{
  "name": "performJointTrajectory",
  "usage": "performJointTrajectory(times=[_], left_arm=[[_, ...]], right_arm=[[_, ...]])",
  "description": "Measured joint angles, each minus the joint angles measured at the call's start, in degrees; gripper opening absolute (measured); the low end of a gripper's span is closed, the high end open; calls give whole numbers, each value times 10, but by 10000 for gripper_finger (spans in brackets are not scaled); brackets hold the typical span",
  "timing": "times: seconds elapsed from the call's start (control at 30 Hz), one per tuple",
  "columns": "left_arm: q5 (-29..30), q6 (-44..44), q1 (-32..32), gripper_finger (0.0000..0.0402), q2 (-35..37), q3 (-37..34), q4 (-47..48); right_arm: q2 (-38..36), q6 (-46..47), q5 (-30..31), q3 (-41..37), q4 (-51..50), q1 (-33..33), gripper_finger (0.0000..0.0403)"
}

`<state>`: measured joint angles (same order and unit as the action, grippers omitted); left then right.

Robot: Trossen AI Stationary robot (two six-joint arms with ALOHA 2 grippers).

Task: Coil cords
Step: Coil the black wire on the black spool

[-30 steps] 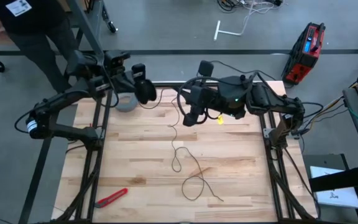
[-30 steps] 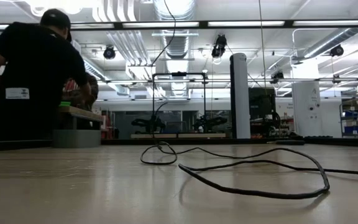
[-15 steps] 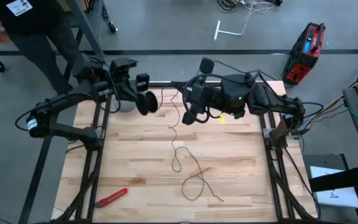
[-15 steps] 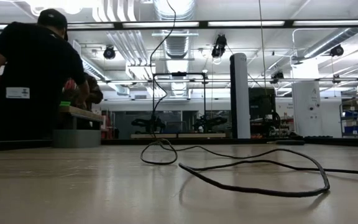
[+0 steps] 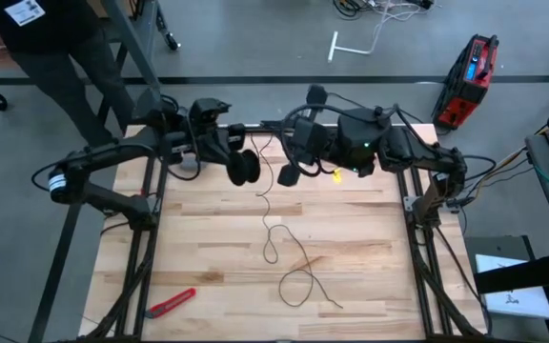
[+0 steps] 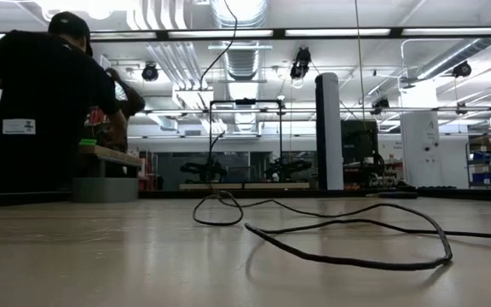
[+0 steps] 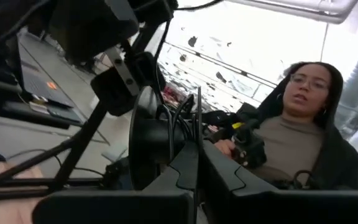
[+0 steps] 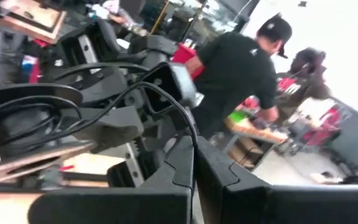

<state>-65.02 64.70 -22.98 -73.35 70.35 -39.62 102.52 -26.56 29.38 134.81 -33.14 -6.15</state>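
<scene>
The thin black cord lies in loose loops on the wooden table. Its free end is near the front edge, and its upper part rises off the table toward both grippers. The small black round reel hangs above the table's far middle, with my left gripper shut on it. Just to its right, my right gripper is shut on the cord. In the low view the cord's loops rest on the tabletop and one strand climbs out of the picture. My left gripper pinches the reel between its two fingers, on a thin disc edge that stands up between them; the reel's body sits to one side. The reel is lifted clear of the table. My right gripper pinches the cord between its shut fingertips. From there the strand arcs across to the reel in the other gripper, slack and clear of the table.
A red-handled tool lies near the front left corner. A small yellow object sits on the right arm. A person in black stands beyond the far left corner. Metal frame posts run along both sides.
My left gripper has carried the reel a short way to the right, closer to my right gripper. The reel stays lifted. The loops on the table have kept their place.
</scene>
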Motion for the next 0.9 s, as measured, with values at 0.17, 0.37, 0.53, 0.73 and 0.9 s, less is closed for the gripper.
performJointTrajectory(times=[0.17, 0.37, 0.53, 0.73, 0.9], left_arm=[[-10, 9, 24, 0, -13, 0, 0], [-12, 9, 52, 0, -26, 0, -18], [13, 5, 62, 0, -27, 0, -92], [89, -47, 62, 0, -25, 0, -166], [196, -143, 55, 0, -12, 0, -174]], right_arm=[[1, 86, -97, -1, -53, 16, 0], [11, 173, -196, -1, -97, 31, 0], [37, 247, -337, -2, -107, 52, 0], [52, 256, -372, -2, -94, 54, 0], [51, 256, -373, -2, -94, 53, 0]])
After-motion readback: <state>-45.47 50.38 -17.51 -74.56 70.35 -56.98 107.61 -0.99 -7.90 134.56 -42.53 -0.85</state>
